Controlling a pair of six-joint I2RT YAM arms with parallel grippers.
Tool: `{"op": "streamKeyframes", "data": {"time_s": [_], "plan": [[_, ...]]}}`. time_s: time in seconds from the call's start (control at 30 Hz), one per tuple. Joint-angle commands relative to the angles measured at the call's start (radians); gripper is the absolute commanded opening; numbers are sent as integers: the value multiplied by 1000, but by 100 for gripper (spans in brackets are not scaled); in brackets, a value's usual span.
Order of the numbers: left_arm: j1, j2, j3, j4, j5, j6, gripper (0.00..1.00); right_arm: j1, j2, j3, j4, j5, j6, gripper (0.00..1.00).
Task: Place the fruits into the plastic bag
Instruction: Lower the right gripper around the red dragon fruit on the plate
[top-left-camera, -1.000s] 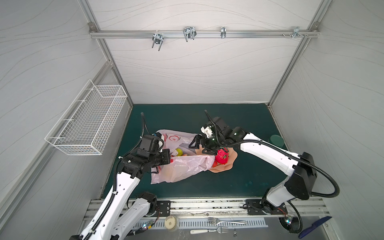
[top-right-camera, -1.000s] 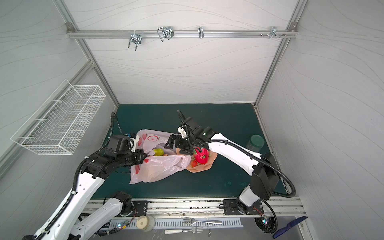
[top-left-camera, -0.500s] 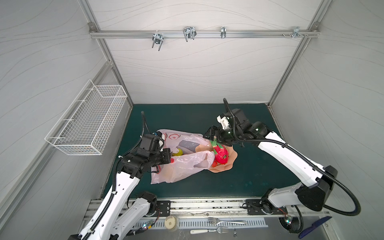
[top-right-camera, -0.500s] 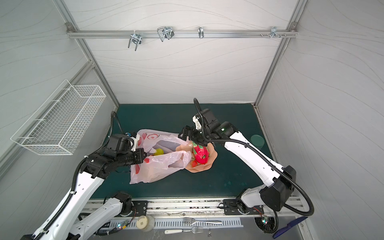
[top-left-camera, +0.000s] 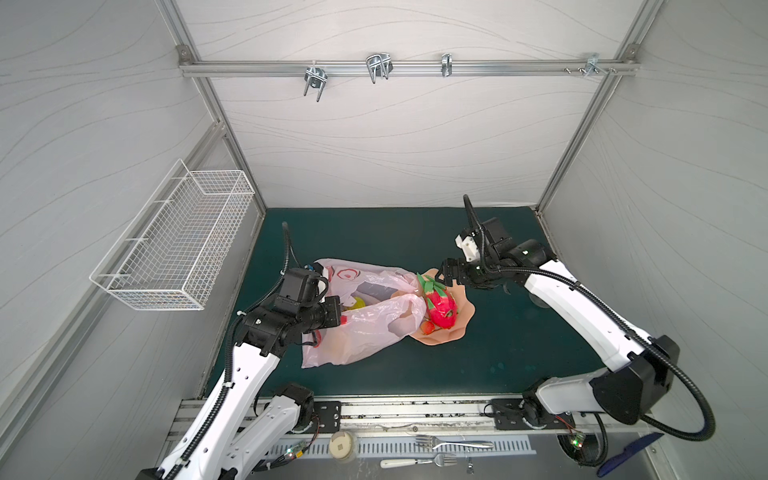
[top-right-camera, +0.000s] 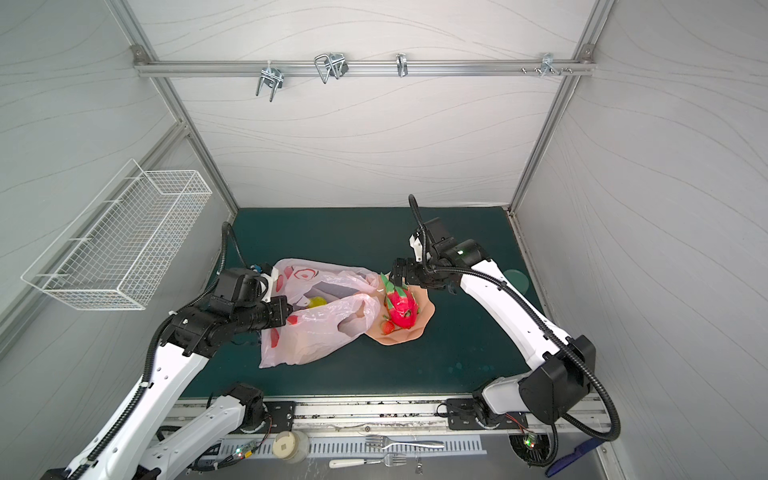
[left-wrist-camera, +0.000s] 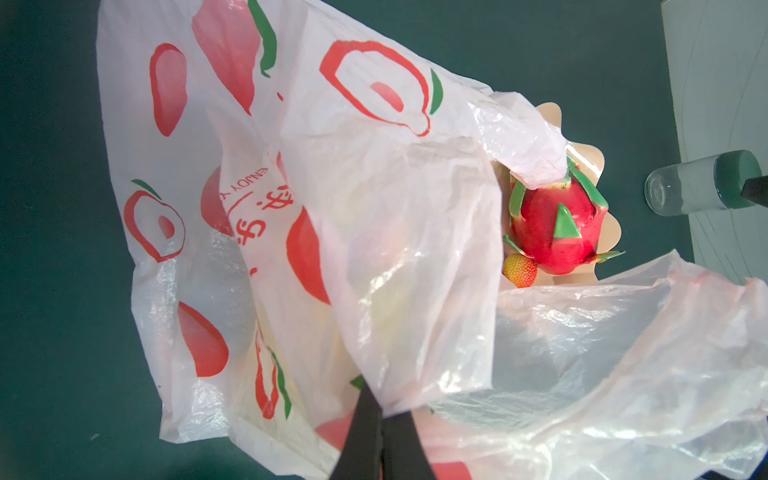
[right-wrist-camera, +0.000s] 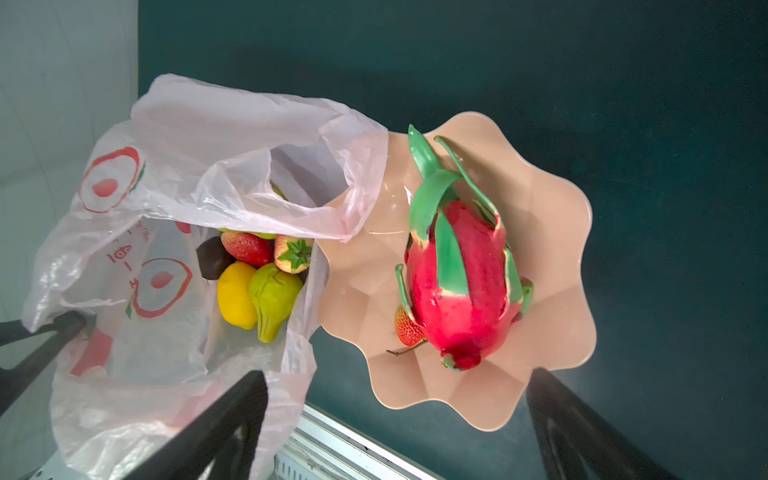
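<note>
Mat (top-left-camera: 374, 232) w/ bowl (top-left-camera: 464, 311) partly under bag (top-left-camera: 361, 332)

bag (right-wrist-camera: 174, 187) pale pink, red prints | dragon fruit (right-wrist-camera: 469, 291) red-pink, green | bowl (right-wrist-camera: 552, 270) peach

Top view. Plastic bag (top-left-camera: 365, 332) lies crumpled on the dark green mat (top-left-camera: 519, 345). Its mouth faces the peach bowl (top-left-camera: 463, 320), and one handle loop is draped over the bowl's left rim. A yellow-green fruit (top-left-camera: 358, 302) shows through the opening. Left gripper (top-left-camera: 338, 319) is pinched shut on the bag's left edge.

Dragon fruit (top-left-camera: 441, 306) lies in the bowl, leafy end toward the back wall. One strawberry (top-left-camera: 428, 327) touches its near-left side. Right gripper (top-left-camera: 449, 271), jaws apart and empty, hovers at the bowl's far rim, just beside the leafy end.

White wire basket (top-left-camera: 174, 249) hangs on the left wall.
</note>
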Motion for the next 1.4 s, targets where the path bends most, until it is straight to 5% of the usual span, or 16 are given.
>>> {"op": "streamKeyframes", "data": {"time_s": [0.0,0.97,1.37], "plan": [[-4,15,34,-7,10,6,0,4,26,-49,-73,41,-90,99],[-4,17,22,4,-50,-58,0,109,309,-94,68,156,-154,99],[-4,10,22,1,-45,-58,0,131,374,-88,90,267,-150,87]]}}
